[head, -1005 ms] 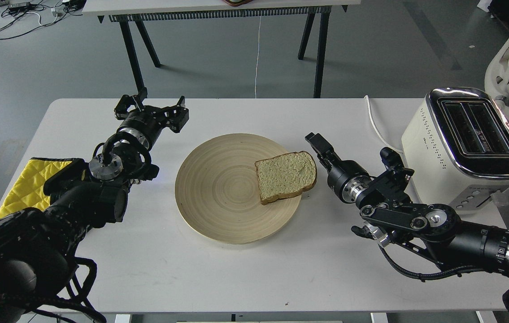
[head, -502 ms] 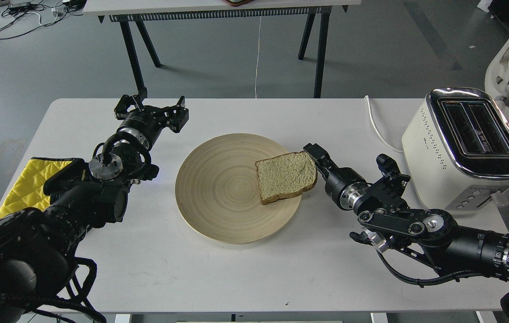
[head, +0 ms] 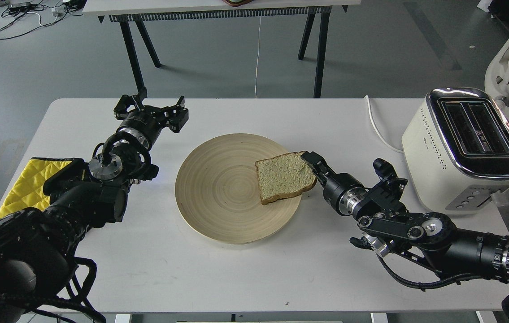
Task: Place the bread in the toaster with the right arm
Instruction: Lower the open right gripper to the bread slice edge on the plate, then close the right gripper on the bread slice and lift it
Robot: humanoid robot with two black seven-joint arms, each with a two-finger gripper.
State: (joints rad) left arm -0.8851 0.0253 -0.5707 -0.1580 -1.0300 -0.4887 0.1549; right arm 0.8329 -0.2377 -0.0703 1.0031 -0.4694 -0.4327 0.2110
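Since a second ago our right gripper [head: 311,159] has slid left to the bread [head: 285,176]'s right crust; its grip state we cannot tell. Bread lies leftward; left gripper [head: 151,113], spread, idles.

A white table [head: 245,278] filled most of the view. Near its middle lay a round pale wooden plate [head: 218,197] with ringed grain. At the nine o'clock edge a yellow quilted cloth [head: 23,181] lay flat. A white cord [head: 377,128] ran across the tabletop toward two o'clock. At twelve o'clock, on grey floor, stood a second table [head: 218,6] on black legs.
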